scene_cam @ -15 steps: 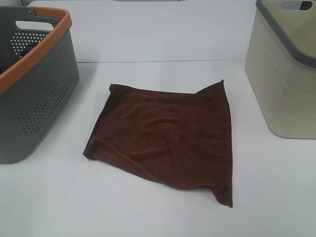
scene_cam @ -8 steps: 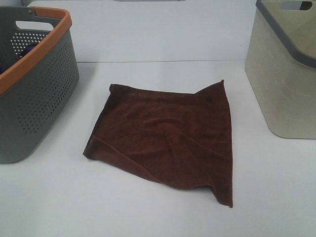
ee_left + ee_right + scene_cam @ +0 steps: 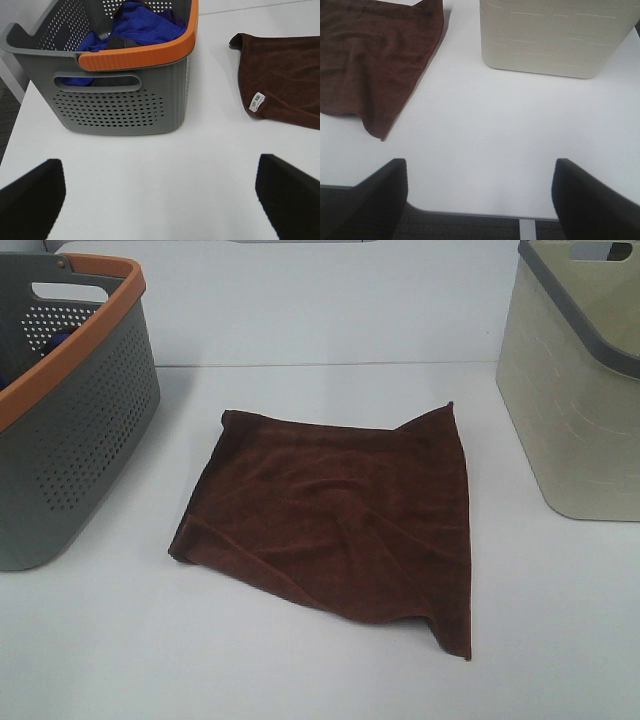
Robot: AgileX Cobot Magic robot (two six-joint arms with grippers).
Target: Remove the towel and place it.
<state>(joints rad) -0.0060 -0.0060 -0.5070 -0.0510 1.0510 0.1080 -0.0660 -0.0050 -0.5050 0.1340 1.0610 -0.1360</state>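
Hovering both claws, left [image 3: 160, 192] and right [image 3: 480, 197], spread wide and empty; towel [image 3: 335, 525] flat mid-frame between grey basket [image 3: 70, 430] and beige basket [image 3: 575, 410].

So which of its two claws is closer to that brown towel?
Right, though only slightly. The right gripper hangs just off the towel's drooping corner; the left gripper hangs off its tagged corner, before the grey basket.

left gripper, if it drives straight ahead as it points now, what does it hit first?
Most likely the grey basket: it sits dead ahead between the open fingers, with only bare table before it. The towel lies off to one side, out of line. Depth is unclear, so the table may come first.
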